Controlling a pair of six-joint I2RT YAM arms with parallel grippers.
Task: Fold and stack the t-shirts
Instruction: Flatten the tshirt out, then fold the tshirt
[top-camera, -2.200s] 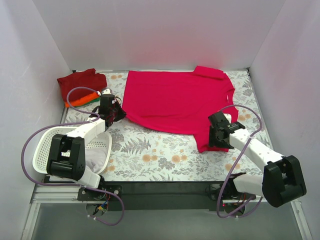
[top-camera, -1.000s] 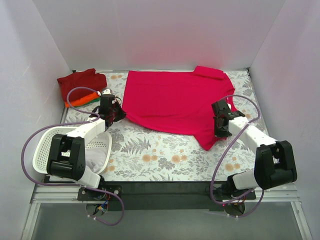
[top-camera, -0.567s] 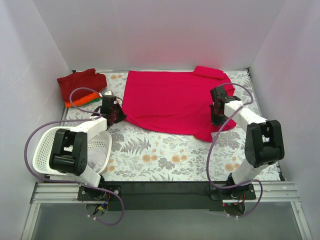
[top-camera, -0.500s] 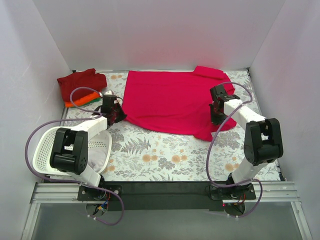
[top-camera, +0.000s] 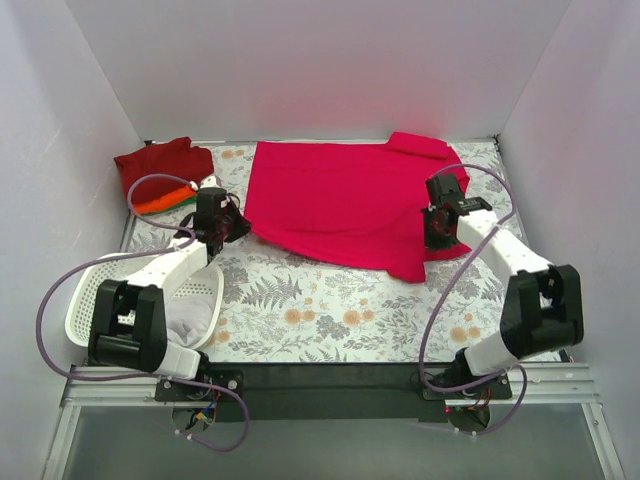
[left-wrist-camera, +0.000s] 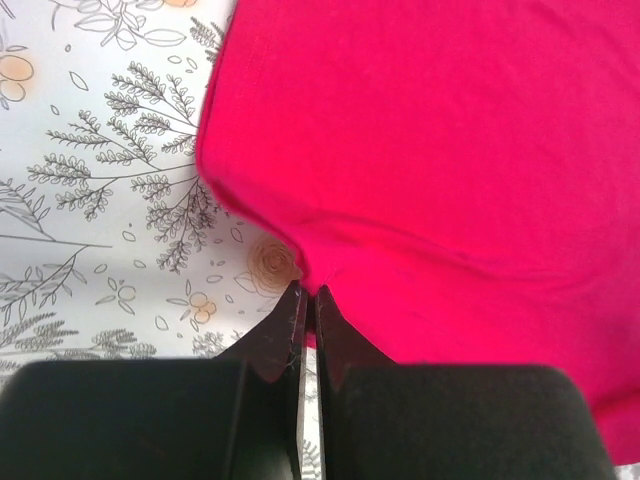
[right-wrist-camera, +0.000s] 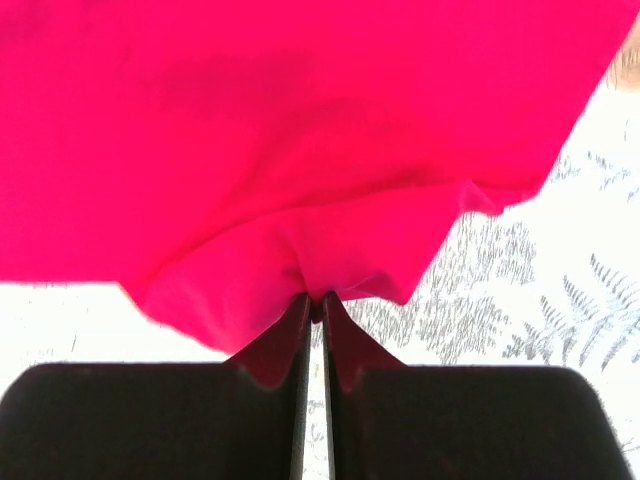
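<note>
A bright pinkish-red t-shirt lies spread across the back of the flowered table. My left gripper is shut on its near left corner, and the hem bunches between the black fingertips. Over on the right, my right gripper is shut on the shirt's near right part, which hangs in folds above the table. A pile of folded t-shirts sits at the back left: dark red on top, orange and a green edge below.
A white lattice basket with pale cloth in it stands at the near left, beside the left arm. White walls close the table on three sides. A purple cable loops from the right arm over the table.
My right gripper has carried the shirt's near right part back. My left gripper is still on the left corner.
</note>
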